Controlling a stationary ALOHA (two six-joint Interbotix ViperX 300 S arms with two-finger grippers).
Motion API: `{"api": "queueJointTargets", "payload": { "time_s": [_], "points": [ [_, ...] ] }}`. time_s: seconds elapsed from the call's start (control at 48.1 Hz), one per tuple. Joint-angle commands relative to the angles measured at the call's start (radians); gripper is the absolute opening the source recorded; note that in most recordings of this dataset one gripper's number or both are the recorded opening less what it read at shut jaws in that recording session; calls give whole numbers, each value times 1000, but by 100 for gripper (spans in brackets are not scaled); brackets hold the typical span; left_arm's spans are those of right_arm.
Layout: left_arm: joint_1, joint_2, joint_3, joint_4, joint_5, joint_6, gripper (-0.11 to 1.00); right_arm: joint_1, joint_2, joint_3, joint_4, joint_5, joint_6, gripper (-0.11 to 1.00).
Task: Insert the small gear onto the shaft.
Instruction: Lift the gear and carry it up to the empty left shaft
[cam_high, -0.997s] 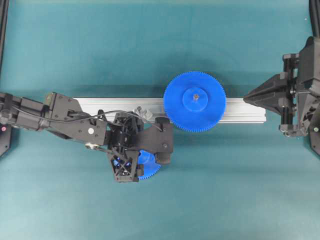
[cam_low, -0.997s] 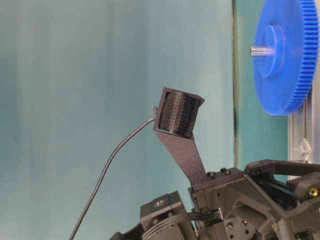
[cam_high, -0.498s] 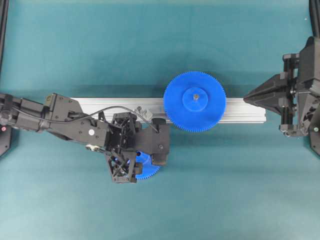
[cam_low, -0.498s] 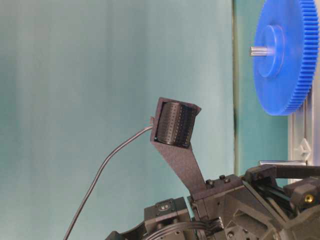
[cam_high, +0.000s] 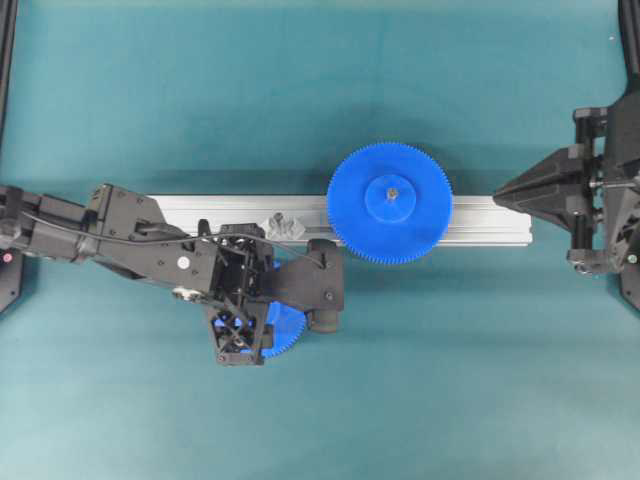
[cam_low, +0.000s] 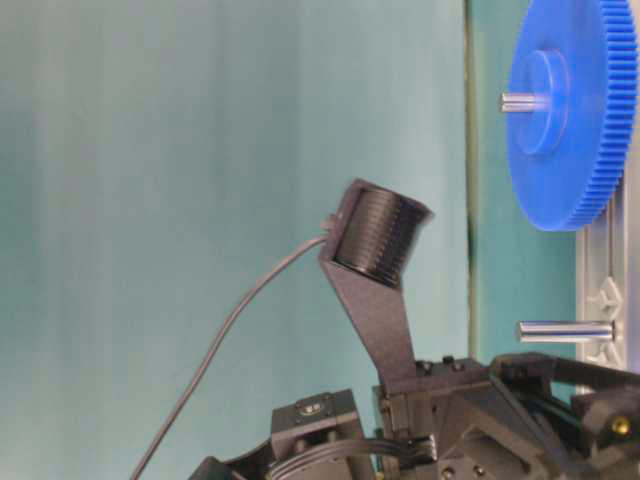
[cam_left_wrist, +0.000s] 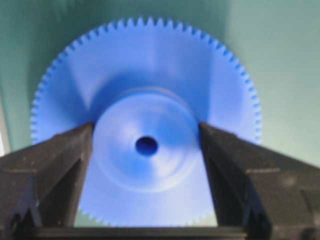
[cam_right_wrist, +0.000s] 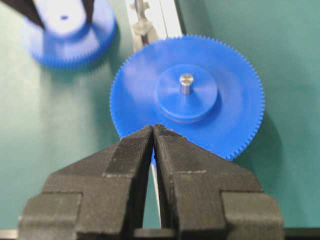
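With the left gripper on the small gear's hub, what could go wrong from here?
1. The left gripper pinches only the round hub of the small gear, so the gear may slip or tilt.
2. The shaft stands close to the large gear, so teeth could clash during lowering.

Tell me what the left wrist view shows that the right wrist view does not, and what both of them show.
Only the left wrist view shows the small gear's centre hole up close, with the left pincer's fingers pressed on both sides of its raised hub.

Only the right wrist view shows the larger gear seated on its own pin, a piece of the aluminium rail, and the right pincer with its tips together, holding nothing.

Both show the small gear held at its hub, and the teal table.
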Motion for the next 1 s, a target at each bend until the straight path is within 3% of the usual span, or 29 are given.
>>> {"api": "queueJointTargets", "payload": {
  "time_s": [0.0, 0.478, 0.748, 0.976],
  "points": [
    [2, -55, -49, 3, 11, 6, 72, -3, -12, -6, 2, -3, 6, 17],
    [58, -190, -94, 3, 215, 63, 72, -8, -58, 18, 3, 0, 8, 17],
    [110, -242, -100, 5, 222, 75, 72, -8, -60, 18, 3, -5, 8, 17],
    [126, -265, -112, 5, 225, 147, 72, -9, -58, 15, 3, -5, 8, 17]
  ]
}}
